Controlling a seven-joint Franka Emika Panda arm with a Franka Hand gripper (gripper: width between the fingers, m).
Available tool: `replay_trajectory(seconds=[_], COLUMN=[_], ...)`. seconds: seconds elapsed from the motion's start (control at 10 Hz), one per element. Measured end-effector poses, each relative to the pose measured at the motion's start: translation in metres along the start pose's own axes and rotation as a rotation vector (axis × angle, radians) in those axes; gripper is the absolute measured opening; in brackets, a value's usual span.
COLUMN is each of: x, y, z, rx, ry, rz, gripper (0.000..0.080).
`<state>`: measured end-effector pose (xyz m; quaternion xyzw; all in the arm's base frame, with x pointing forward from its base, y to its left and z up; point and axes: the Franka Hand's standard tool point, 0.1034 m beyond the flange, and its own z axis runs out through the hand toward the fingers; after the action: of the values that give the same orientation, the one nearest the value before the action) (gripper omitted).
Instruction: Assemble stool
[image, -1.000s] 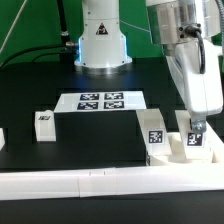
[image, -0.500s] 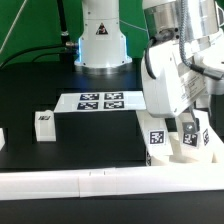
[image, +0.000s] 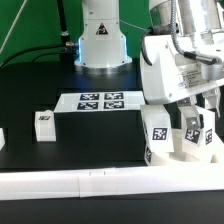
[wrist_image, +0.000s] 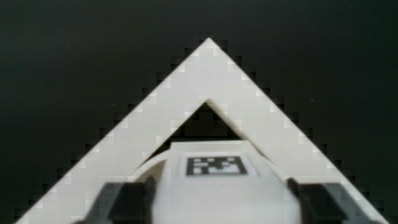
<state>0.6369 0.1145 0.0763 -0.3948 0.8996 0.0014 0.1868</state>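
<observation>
My jaws (image: 201, 118) are clamped on 1 leg (wrist_image: 215, 170). Its long axis hangs tilted from them over the seat (image: 180, 151), lower right of the exterior frame.

Glossy white arm (image: 180, 65) of rounded shells; its white base (image: 100, 45) bears a small black emblem (image: 100, 30) and a blue light (image: 65, 42)
</observation>
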Motion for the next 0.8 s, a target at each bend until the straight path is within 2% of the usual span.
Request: replay_trajectory(seconds=[0.1, 0.2, 0.3, 0.4, 0.5, 0.8], x=[0.000, -0.004, -0.009, -0.015, -0.017, -0.014], y=[0.000, 0.008, 0.008, 0.006, 0.006, 0.006], z=[0.000, -0.003, -0.012, -0.022, -0.026, -0.025], rx=[0.000, -0.055, -0.083, -0.099, -0.123, -0.120], ry=[0.000, -0.004, -0.018, -0.043, -0.059, -0.062], rz=[-0.033, -0.102, -0.255, -0.423, -0.636, -0.842], gripper=[0.0528, 0.0620, 0.0620, 0.0644, 0.0644, 0.0648])
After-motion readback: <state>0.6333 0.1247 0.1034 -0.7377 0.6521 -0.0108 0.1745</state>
